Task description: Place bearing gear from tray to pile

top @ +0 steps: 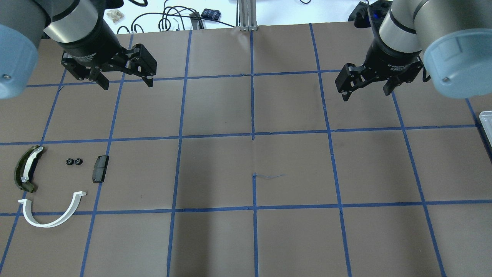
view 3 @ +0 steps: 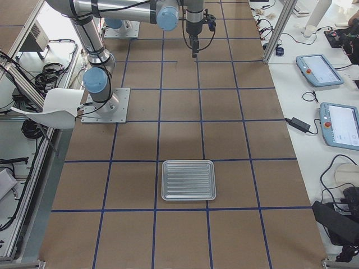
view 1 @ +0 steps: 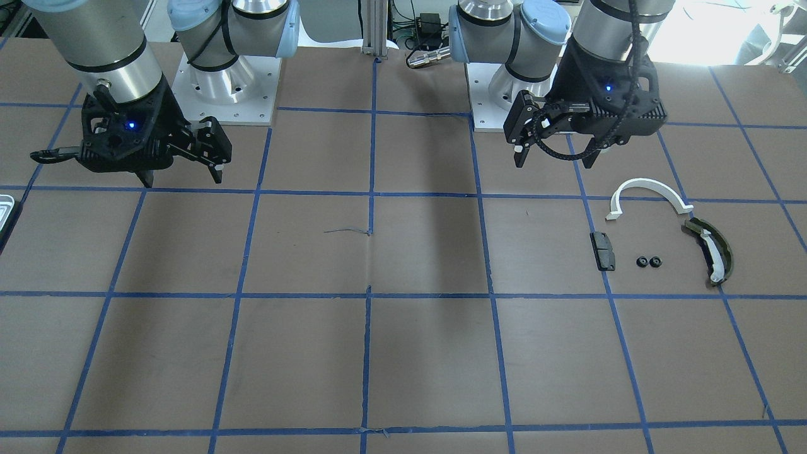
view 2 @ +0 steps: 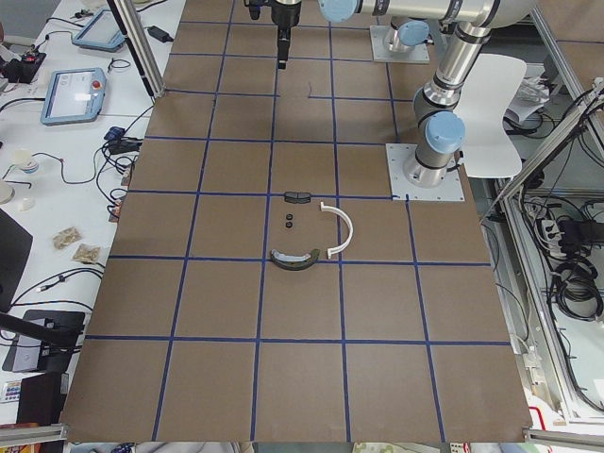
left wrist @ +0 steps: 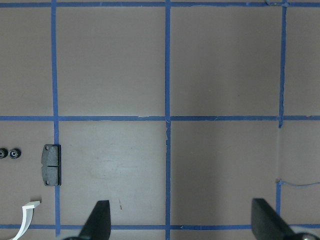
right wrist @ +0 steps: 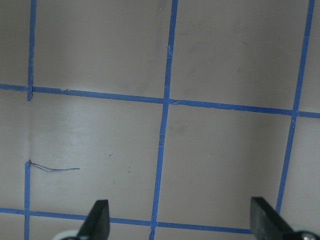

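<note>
Resting in the pile [top: 100,168], gears [top: 73,161] far from both jaws

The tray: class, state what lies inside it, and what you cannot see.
In the exterior right view the tray holds nothing: only its bare ridged floor shows. The table directly under it is covered.
</note>
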`<state>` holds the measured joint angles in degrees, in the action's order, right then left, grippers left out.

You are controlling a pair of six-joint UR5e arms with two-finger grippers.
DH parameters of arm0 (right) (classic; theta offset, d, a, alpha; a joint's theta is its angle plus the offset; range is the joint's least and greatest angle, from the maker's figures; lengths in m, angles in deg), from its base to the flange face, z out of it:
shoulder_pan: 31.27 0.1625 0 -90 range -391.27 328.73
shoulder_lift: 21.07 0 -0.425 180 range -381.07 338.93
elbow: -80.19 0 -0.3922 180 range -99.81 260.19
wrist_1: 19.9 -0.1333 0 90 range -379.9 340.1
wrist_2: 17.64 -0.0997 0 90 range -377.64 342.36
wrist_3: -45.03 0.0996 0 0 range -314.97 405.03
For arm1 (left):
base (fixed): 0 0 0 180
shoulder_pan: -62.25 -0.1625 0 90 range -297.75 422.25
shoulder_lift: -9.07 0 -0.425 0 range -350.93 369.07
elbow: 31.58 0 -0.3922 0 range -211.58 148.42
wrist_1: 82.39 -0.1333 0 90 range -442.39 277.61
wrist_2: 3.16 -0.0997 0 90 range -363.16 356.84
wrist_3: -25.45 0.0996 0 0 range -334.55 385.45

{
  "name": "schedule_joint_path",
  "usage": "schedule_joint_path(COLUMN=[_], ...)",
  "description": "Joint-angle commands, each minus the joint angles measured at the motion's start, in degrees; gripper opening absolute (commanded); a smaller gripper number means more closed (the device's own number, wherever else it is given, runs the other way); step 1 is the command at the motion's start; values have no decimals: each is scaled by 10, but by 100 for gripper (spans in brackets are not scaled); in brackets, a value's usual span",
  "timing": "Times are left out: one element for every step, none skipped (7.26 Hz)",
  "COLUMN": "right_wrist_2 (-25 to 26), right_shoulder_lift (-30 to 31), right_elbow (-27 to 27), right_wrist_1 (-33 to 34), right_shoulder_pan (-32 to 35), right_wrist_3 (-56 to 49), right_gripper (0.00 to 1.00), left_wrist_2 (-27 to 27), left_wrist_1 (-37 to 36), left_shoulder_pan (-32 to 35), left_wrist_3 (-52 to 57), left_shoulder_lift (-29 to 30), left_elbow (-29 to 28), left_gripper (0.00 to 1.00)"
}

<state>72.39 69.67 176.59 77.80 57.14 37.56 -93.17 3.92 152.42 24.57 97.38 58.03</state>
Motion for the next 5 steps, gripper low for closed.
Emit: schedule_joint_path(right_wrist_2=[1,1,1,1,1], right_shoulder_lift=[0,1,1,0,0], right_elbow=[0,0,1,1,0], right_wrist_1=[0,-1,-1,-1,0], right_shoulder_pan=[-1,0,0,-1,-1], right_wrist_3=[-1,0,0,0,-1], right_gripper=[100,100,100,100,100], left_wrist_2=[0,2,2,3,3], left_wrist_1=[0,0,-1,-1,-1], left_shoulder_pan=[-1,0,0,0,1], left_wrist_3=[1,1,1,1,1], left_shoulder_lift=[-1,-1,-1,-1,-2], left_elbow=[0,-2,-3,3,6], left_gripper=[100,100,100,100,100])
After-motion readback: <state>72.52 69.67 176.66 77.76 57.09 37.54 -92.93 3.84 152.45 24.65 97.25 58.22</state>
